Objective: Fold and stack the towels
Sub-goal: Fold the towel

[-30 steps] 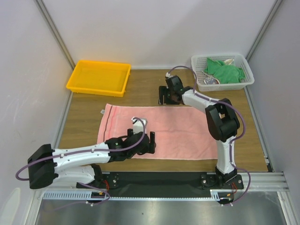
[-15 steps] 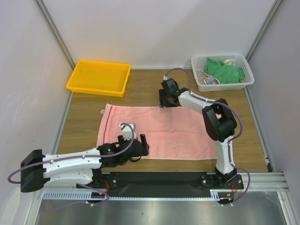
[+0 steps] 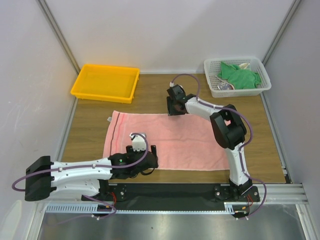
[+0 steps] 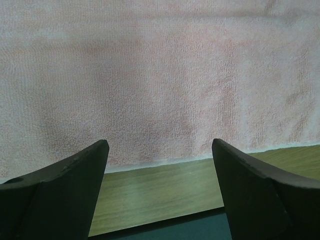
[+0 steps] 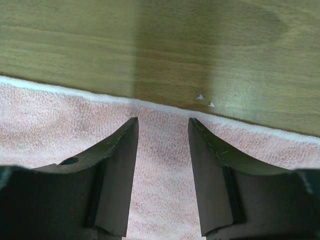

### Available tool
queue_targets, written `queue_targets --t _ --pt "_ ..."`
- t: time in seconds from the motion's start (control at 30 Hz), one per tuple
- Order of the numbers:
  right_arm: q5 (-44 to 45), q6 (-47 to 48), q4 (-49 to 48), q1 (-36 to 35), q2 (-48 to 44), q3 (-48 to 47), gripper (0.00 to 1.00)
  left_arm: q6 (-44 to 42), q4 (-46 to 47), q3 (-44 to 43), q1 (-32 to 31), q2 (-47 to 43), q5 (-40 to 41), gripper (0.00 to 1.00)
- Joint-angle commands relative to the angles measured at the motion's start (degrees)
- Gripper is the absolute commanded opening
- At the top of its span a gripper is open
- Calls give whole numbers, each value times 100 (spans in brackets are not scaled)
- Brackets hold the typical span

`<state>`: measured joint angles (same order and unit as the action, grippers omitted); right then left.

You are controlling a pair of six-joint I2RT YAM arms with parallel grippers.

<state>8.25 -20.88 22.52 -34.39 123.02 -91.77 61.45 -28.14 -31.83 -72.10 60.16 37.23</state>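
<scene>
The salmon-pink towel [image 3: 175, 137] lies spread flat on the wooden table; it also shows in the left wrist view [image 4: 160, 80] and in the right wrist view [image 5: 160, 165]. My left gripper [image 3: 148, 164] is open at the towel's near edge, its jaws over the towel just inside the hem [image 4: 159, 150]. My right gripper [image 3: 175, 108] is open and empty at the towel's far edge, fingertips over the hem [image 5: 163, 122]. The green towel [image 3: 240, 76] lies crumpled in the white mesh basket [image 3: 213, 89]. A bit of patterned cloth [image 3: 225, 85] shows beside it.
A yellow plastic tray [image 3: 105, 83] stands at the back left. The basket stands at the back right. A black rail [image 3: 170, 192] runs along the table's near edge. White walls close in both sides.
My left gripper has shifted left and back over the towel to its near edge. My right gripper has partly closed at the far edge.
</scene>
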Motion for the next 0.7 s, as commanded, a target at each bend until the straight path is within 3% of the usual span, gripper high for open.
queue_targets --t 0.0,0.23,0.4,0.5,0.67 --pt "177 49 85 -59 125 -350 49 139 -86 -209 -59 -31 240 91" --pt "326 85 147 -76 266 -386 45 95 -69 -253 -85 30 232 91" --pt "344 93 200 -103 389 -439 31 -124 98 -367 -243 171 293 90" --pt "423 137 156 -103 380 -360 21 -107 186 -525 -498 452 486 90" --pt "511 234 138 -103 319 -342 18 209 143 -1069 -928 1495 688 89"
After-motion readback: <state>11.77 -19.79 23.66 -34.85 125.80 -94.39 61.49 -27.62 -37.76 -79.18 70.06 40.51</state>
